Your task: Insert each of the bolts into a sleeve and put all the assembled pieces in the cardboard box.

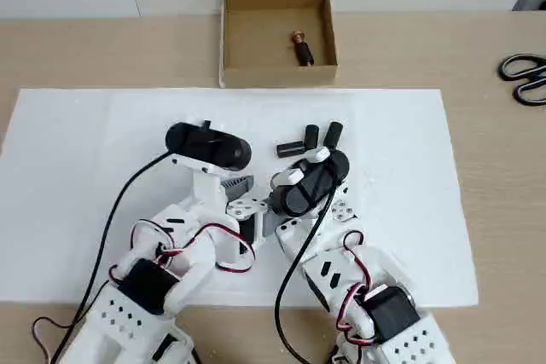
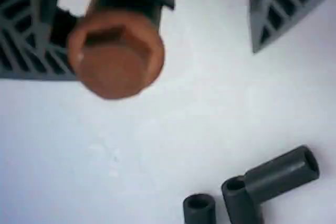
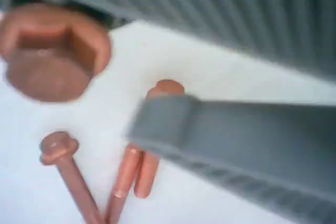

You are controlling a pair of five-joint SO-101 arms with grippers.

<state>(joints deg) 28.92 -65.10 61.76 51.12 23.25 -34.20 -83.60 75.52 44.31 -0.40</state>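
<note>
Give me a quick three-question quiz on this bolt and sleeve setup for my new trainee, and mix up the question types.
1. Multiple choice: how many loose black sleeves lie on the white sheet? A one, B three, C five.
2. True or false: the cardboard box already holds one assembled piece.
3. Short answer: which tool lies on the bare table, off the sheet, at the high view's right edge?
Key: 1 B; 2 true; 3 scissors.
</note>
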